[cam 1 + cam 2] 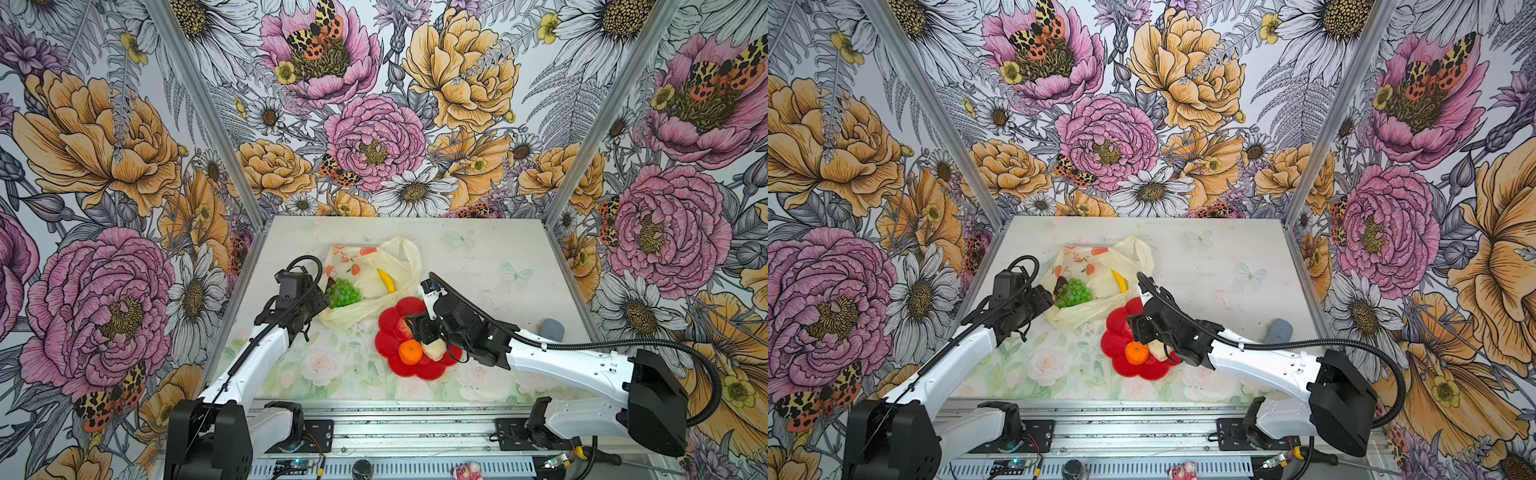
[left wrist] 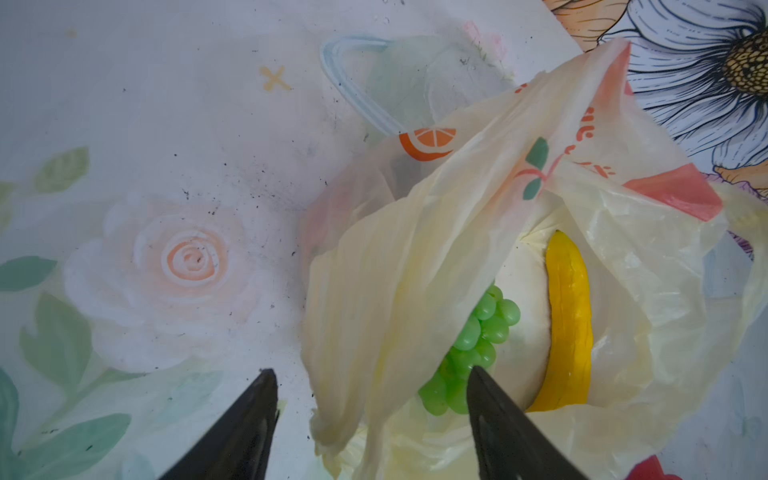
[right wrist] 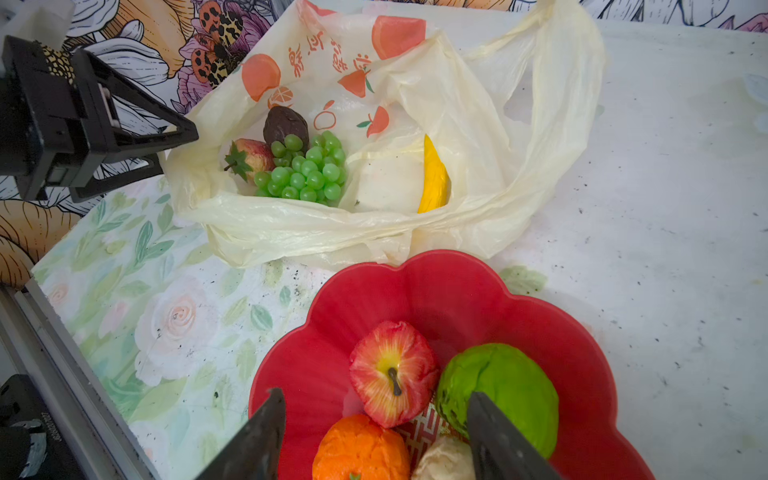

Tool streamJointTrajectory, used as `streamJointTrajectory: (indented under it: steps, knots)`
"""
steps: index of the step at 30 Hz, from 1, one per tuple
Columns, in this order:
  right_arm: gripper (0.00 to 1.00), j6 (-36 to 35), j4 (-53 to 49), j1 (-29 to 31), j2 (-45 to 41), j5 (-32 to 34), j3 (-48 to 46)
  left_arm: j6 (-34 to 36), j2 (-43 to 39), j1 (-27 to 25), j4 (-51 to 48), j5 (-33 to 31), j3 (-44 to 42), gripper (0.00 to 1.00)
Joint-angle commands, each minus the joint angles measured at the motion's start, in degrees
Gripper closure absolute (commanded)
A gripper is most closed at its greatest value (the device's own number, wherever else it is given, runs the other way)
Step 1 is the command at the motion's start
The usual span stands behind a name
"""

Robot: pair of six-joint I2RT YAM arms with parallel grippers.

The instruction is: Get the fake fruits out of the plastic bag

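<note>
Several orange-red printed characters [image 3: 316, 54] cross the plastic bag [image 3: 457, 104], unreadable.

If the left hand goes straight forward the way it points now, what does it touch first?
Most likely the plastic bag: its loose near wall lies just ahead of the open left hand. The green grapes sit behind that film and would come next. Depth is hard to judge.
</note>
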Motion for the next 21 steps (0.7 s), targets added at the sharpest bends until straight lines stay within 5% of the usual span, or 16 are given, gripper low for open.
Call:
streamJointTrajectory:
  steps: [1, 7, 13, 16, 21]
  knots:
    - [0.3, -1.0, 2.8, 0.1, 2.0, 0.3, 2.1, 3.5, 3.6, -2.3, -5.6, -7.1, 6.2, 0.21]
    - [0.29, -0.1, 6.5, 0.2, 4.6, -1.3, 2.2, 9.8, 21.1, -5.3, -12.1, -13.7, 21.5, 0.13]
    - [0.29, 1.9, 8.8, -0.1, 7.7, -2.9, 2.3, 12.0, 33.8, -4.4, -13.1, -15.2, 31.4, 0.2]
    - [0.29, 3.9, 9.1, -0.2, 10.3, -3.5, 3.9, 11.0, 37.0, -2.9, -13.2, -11.1, 33.5, 0.36]
    - [0.29, 8.2, 9.3, -0.8, 17.5, -7.7, 11.0, 9.2, 34.1, -0.4, -7.4, -4.2, 29.8, 0.79]
